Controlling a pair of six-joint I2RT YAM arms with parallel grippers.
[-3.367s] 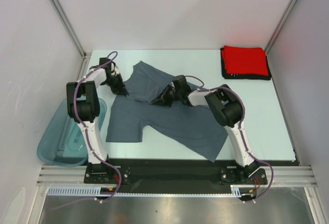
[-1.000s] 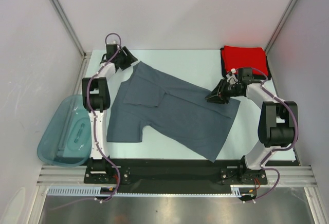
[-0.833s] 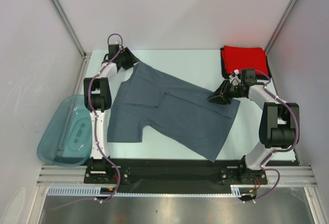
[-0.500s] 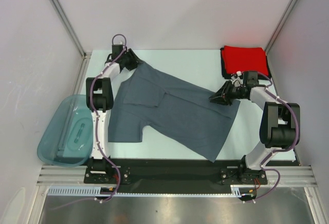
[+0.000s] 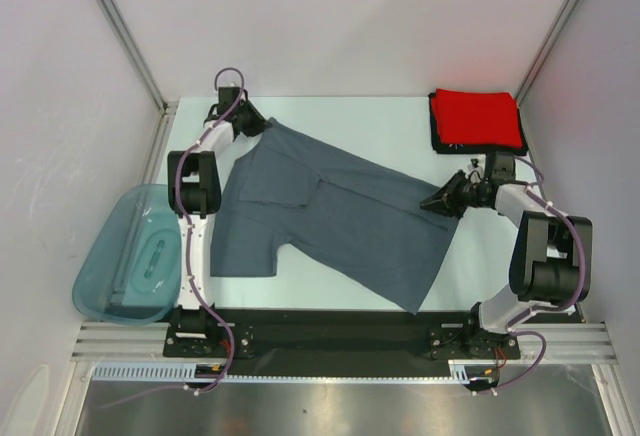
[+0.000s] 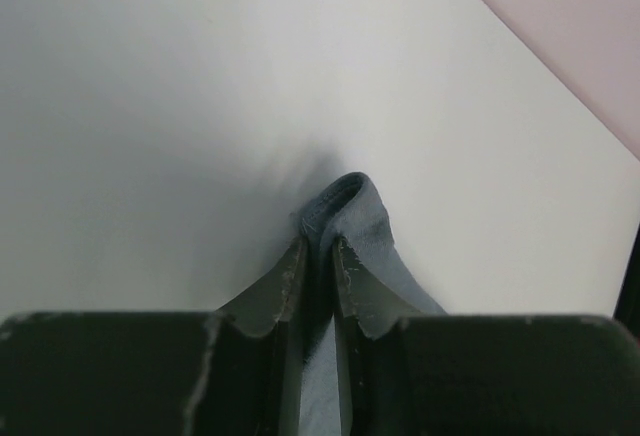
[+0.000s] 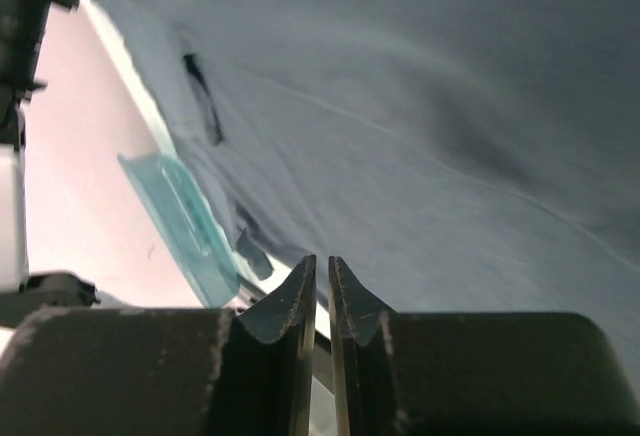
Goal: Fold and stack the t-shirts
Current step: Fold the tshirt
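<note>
The slate blue-grey t-shirt [image 5: 340, 216] lies spread out and mostly flat across the middle of the table. My left gripper [image 5: 260, 125] is at the back left, shut on the shirt's far left corner; the left wrist view shows its tips [image 6: 320, 246] pinching a fold of the blue cloth [image 6: 358, 211]. My right gripper [image 5: 432, 204] lies low over the shirt's right edge. Its jaws [image 7: 322, 261] are shut, no cloth shows between them, and the shirt [image 7: 420, 106] lies beyond them. The folded red shirt [image 5: 477, 118] sits on the folded black one [image 5: 480, 150] at the back right.
A translucent teal tub [image 5: 130, 256] stands off the table's left edge, and it also shows in the right wrist view [image 7: 180, 216]. White walls with metal posts close in the back and sides. A black strip runs along the table's near edge [image 5: 330, 318].
Earlier the shirt already lay mostly spread out, with my left gripper at its left edge and my right gripper near its middle. Over the last second my right gripper slid right and nearer, and my left gripper shifted slightly right.
</note>
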